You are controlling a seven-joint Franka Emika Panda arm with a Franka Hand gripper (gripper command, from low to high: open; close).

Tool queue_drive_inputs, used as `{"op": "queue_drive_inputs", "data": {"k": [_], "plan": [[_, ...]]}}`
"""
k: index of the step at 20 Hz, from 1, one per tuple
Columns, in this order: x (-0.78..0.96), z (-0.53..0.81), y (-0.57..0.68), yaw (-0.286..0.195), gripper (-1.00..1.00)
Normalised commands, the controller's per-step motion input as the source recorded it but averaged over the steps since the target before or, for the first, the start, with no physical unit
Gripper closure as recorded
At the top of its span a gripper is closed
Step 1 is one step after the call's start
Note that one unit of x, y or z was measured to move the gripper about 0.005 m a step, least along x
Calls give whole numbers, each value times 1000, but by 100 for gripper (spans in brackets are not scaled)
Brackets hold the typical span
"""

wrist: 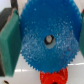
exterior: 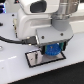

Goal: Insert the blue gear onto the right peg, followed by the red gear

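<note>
My gripper (exterior: 52,48) is shut on the blue gear (exterior: 53,49) and holds it just over the grey black-edged plate (exterior: 33,60). In the wrist view the blue gear (wrist: 47,37) fills most of the frame, clamped between the green finger pads (wrist: 7,39), with its centre hole showing. The red gear (wrist: 53,78) lies on the white surface just past the blue gear's rim. The right peg is hidden by the blue gear and the hand.
A black cable (exterior: 14,39) loops across the white table at the exterior view's left. The robot's white body (exterior: 35,17) fills the upper part of that view. A blue strip (exterior: 2,17) stands at the far left.
</note>
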Motion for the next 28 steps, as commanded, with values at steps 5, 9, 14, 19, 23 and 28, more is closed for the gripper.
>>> {"op": "queue_drive_inputs", "data": {"k": [5, 9, 14, 19, 23, 28], "plan": [[244, 62, -87, 0, 100], [160, -135, -121, 0, 100], [59, -200, -130, 0, 100], [57, -113, -46, 0, 100], [14, 2, 23, 0, -100], [-17, 281, 73, 0, -100]]}}
